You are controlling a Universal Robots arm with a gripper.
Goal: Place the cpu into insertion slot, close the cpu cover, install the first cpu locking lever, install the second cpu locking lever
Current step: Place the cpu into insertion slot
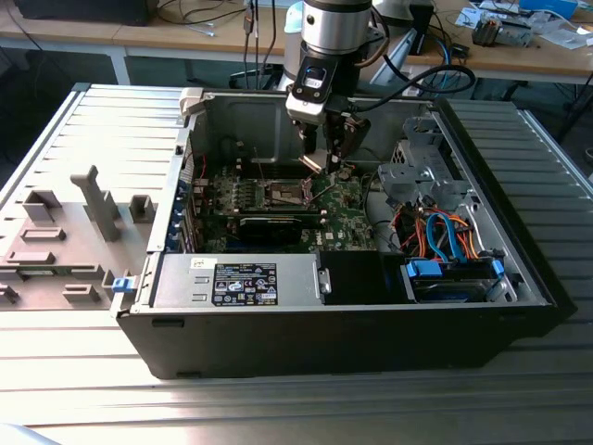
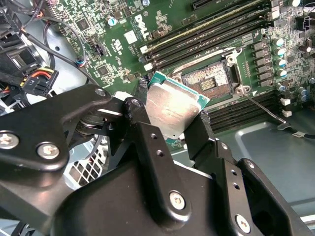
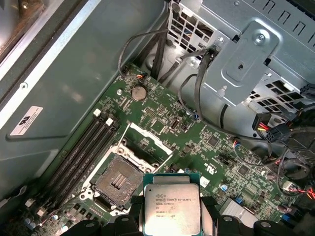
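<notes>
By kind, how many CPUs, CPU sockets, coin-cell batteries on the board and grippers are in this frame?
cpu, clamped in the gripper: 1
insertion slot, empty: 1
coin-cell battery: 1
gripper: 1
Total: 4

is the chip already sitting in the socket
No, the pincer grips the chip, and the socket beside it lies bare.

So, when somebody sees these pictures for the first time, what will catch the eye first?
Most striking is the cpu, a silver square clamped between the black fingers of the gripper, above the green board. Just beside it, the insertion slot lies open and dark. In the exterior view, all this sits inside an open black computer case.
</notes>
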